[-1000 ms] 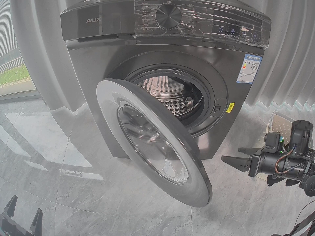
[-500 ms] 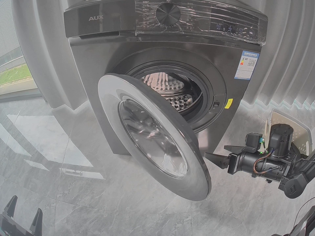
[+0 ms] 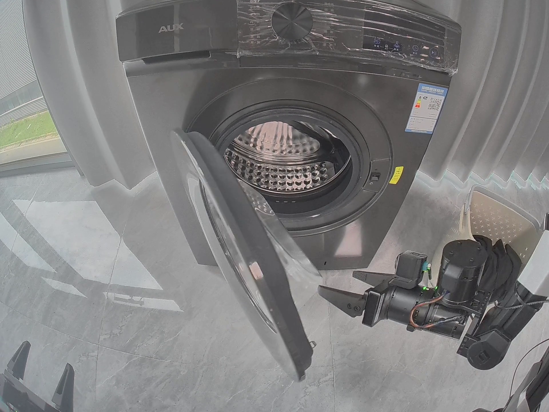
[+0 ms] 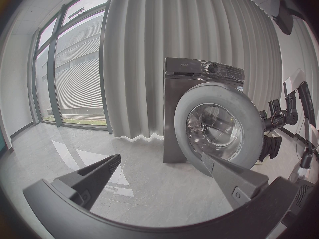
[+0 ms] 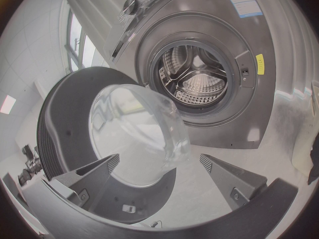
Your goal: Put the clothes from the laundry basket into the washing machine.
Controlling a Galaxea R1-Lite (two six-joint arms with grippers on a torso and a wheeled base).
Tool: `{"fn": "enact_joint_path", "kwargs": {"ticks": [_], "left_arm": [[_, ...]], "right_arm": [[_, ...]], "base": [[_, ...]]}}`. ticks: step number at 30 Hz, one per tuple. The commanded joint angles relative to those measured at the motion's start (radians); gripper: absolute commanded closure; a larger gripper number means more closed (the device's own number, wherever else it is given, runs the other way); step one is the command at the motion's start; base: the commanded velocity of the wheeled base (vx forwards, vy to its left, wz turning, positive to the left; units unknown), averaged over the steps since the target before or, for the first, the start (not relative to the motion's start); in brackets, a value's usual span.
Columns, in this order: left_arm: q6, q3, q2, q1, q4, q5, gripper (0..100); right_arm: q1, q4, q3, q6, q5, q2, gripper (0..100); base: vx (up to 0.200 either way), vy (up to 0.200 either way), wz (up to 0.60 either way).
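Washing machine seen front-on, with round door swung wide open on robot's left side and steel drum exposed. Right gripper held low just beside door's free edge, no contact seen, fingers spread and empty. Laundry basket set on tiled floor right of machine, behind right arm. Dark clothes heaped at basket rim. Left gripper kept low, well apart from machine, fingers spread and empty.
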Motion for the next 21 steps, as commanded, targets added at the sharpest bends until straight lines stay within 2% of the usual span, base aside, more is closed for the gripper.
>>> {"fn": "enact_joint_path", "kwargs": {"ticks": [1, 3, 7, 9, 10, 12, 13, 16, 21], "left_arm": [[0.0, 0.018, -0.015, 0.0, 0.0, 0.0, 0], [0.0, 0.018, -0.015, -0.001, 0.0, 0.0, 0], [0.0, 0.018, -0.015, 0.0, 0.0, 0.0, 0], [0.0, 0.018, -0.015, 0.0, 0.0, 0.0, 0], [0.0, 0.018, -0.015, 0.0, 0.0, 0.0, 0], [0.0, 0.018, -0.015, 0.0, 0.0, 0.0, 0], [-0.002, 0.018, -0.015, 0.0, 0.0, 0.0, 0], [0.0, 0.018, -0.015, 0.0, 0.0, 0.0, 0], [0.0, 0.018, -0.015, 0.0, 0.0, 0.0, 0]], "right_arm": [[-0.011, -0.016, -0.013, 0.028, -0.003, 0.014, 0], [-0.037, -0.008, -0.013, 0.031, -0.003, 0.043, 0], [-0.031, -0.011, -0.04, 0.034, -0.011, 0.14, 0], [-0.028, -0.014, -0.052, 0.034, -0.025, 0.165, 0], [-0.02, -0.019, -0.079, 0.034, -0.051, 0.197, 0], [-0.016, -0.02, -0.091, 0.039, -0.06, 0.212, 0], [-0.01, -0.022, -0.118, 0.055, -0.071, 0.235, 0], [-0.01, -0.02, -0.135, 0.077, -0.071, 0.238, 0], [-0.01, -0.02, -0.143, 0.078, -0.071, 0.238, 0]], "base": [[0.0, 0.0, 0.0], [0.0, 0.0, 0.0], [0.0, 0.0, 0.0], [0.0, 0.0, 0.0], [0.0, 0.0, 0.0], [0.0, 0.0, 0.0], [0.0, 0.0, 0.0], [0.2, 0.0, 0.0], [0.0, 0.0, 0.0]]}}
